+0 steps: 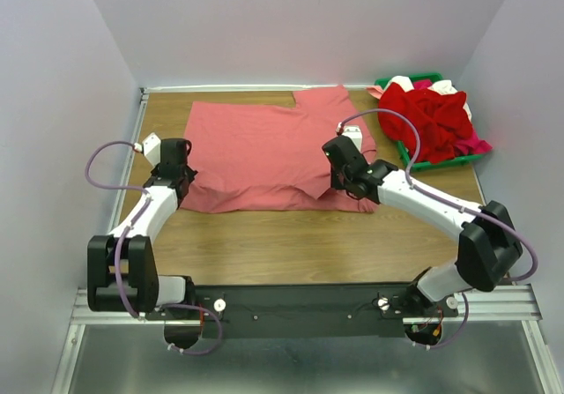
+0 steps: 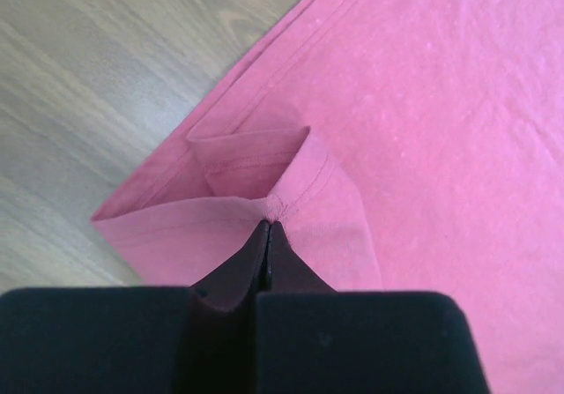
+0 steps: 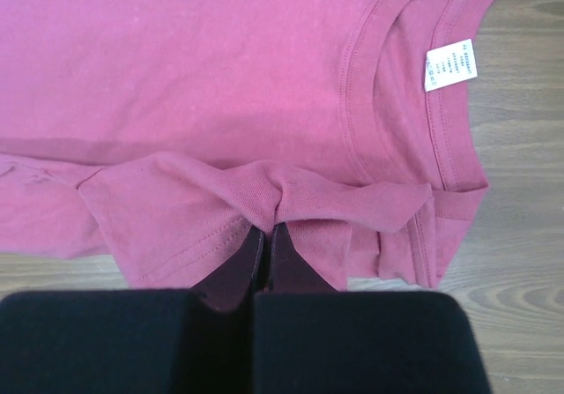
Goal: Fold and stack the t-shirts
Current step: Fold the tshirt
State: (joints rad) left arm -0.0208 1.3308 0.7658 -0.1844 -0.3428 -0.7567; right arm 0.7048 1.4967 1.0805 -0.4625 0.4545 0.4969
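A pink t-shirt (image 1: 264, 152) lies spread on the wooden table, its near edge folded up. My left gripper (image 1: 181, 181) is shut on the shirt's near-left hem corner; the left wrist view shows the pinched fold (image 2: 273, 204) at the fingertips. My right gripper (image 1: 339, 182) is shut on the bunched sleeve and shoulder near the collar. The right wrist view shows the gathered cloth (image 3: 273, 196) at the tips, with the neckline and white label (image 3: 449, 63) beyond.
A green bin (image 1: 414, 159) at the back right holds a heap of red and other shirts (image 1: 432, 116). Bare wood table (image 1: 291, 244) lies between the shirt and the arm bases. Walls close in on three sides.
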